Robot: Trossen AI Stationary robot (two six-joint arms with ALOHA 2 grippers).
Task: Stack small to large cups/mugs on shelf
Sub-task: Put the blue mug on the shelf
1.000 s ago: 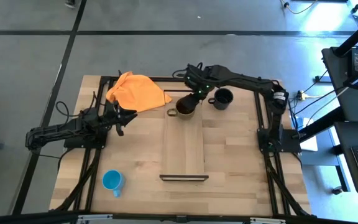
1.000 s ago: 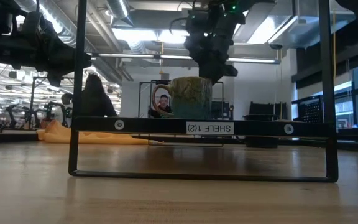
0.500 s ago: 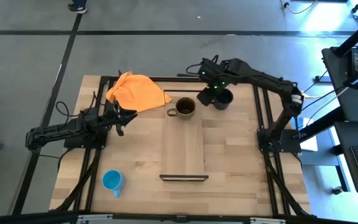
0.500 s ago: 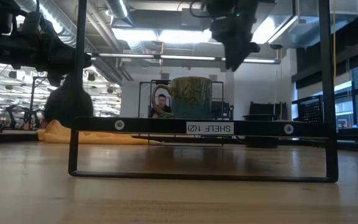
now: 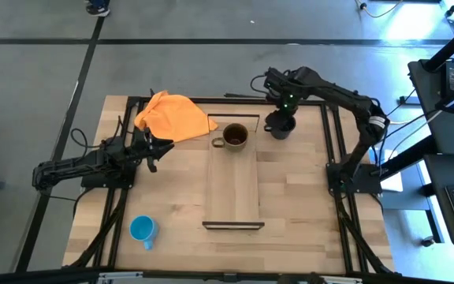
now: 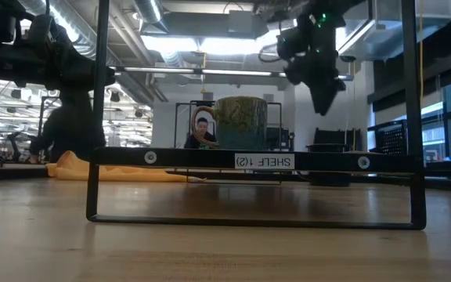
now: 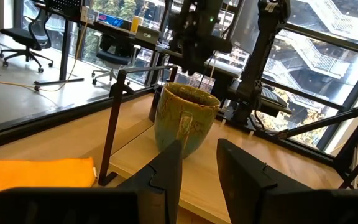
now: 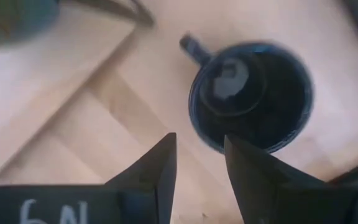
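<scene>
Directly beneath the right gripper (image 8: 197,163), whose fingers stand slightly parted and hold nothing, sits the black mug (image 8: 252,93) on the tabletop (image 5: 290,205). Beside it, the brown-olive mug (image 5: 236,136) rests on the shelf (image 5: 232,189). Left gripper (image 5: 164,147) waits apart, empty, fingers narrowly parted.

Brown-olive mug (image 5: 236,136) upright at shelf (image 5: 232,189) end.

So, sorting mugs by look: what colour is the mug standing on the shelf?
Mottled olive-green mug with a dark inside, clearest in the left wrist view.
</scene>
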